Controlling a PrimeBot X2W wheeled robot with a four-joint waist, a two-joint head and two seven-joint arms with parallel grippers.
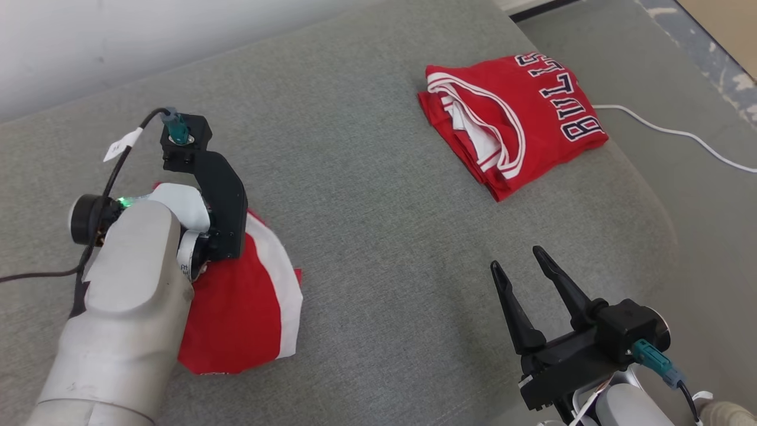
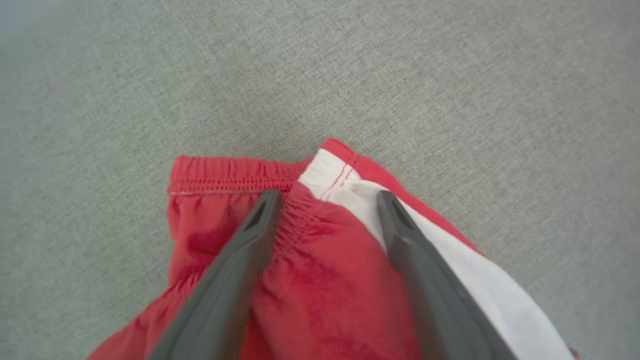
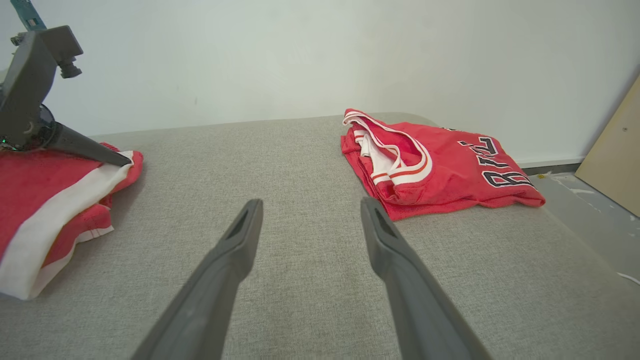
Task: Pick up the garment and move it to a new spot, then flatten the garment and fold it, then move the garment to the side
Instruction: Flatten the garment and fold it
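We see the shorts [image 1: 242,307], red with a white side stripe, bunched on the left of the grey cushion [image 1: 366,207], under the left gripper [image 2: 328,196]. Its jaws stand apart, straddling the elastic waistband [image 2: 225,175], clamped on nothing. Right gripper [image 1: 516,257] jaws apart too, over bare cushion, well apart from the folded jersey [image 1: 532,112]. We judge the shorts light, soft, limp and a bit slick, so they will likely sag and slide. Best hold: the gathered waistband, which is thicker, pinched through both layers.
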